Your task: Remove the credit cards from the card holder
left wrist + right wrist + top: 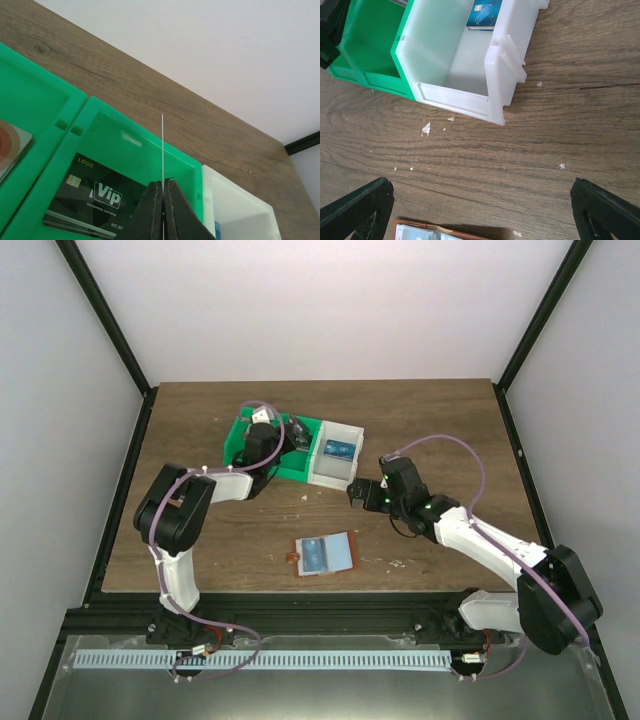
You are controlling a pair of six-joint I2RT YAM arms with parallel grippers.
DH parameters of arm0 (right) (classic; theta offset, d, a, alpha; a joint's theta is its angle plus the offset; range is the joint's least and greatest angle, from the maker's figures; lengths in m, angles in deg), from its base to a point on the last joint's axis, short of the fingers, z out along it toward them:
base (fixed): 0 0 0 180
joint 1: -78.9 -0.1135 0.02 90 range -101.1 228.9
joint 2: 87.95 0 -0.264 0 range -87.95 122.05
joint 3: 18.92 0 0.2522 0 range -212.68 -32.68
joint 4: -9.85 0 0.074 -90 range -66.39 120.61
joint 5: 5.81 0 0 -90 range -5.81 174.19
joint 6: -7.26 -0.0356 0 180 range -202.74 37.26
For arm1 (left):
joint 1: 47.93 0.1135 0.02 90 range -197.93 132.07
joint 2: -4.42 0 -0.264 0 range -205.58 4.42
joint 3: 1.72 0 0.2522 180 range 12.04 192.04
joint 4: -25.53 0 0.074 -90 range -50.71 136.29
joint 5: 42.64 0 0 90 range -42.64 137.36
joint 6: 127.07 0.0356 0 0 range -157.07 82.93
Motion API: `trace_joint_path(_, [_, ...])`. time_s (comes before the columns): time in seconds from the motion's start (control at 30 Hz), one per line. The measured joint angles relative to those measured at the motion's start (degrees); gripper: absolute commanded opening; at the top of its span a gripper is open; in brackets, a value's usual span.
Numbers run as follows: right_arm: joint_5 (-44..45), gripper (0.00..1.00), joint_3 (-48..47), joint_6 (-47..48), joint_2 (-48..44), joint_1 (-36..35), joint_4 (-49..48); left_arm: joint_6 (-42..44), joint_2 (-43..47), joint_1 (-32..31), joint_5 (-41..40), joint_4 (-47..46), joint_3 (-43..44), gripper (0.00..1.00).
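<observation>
Clamps left jaws on a pale card point(162, 150), edge-up, straight above the bin point(130, 131) and its green middle compartment; holds right jaws wide, empty, nearer the card holder point(340, 552).

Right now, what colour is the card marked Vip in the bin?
The card is black with white lettering; the left wrist view shows it best.

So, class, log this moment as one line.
left gripper shut on card above green bin | right gripper open | card holder open on table

Glossy plastic bin point(445, 50), matt wood-grain table point(545, 140), brown leather card holder point(325, 554).
</observation>
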Motion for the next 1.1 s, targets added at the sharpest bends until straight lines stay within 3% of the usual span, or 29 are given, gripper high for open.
trace_joint_path(0.37, [1.2,0.99,0.0,1.3,-3.6,0.0,0.7,4.0,-3.3,-2.0,-6.1,4.4,4.2,0.03])
trace_joint_path(0.67, [2.1,1.00,0.0,1.9,-5.4,0.0,1.1,6.8,-4.9,-3.2,-6.9,7.5,6.4,0.04])
trace_joint_path(1.1, [2.5,1.00,0.0,1.9,-7.7,0.0,2.2,8.6,-7.0,-3.4,-7.3,8.8,8.6,0.13])
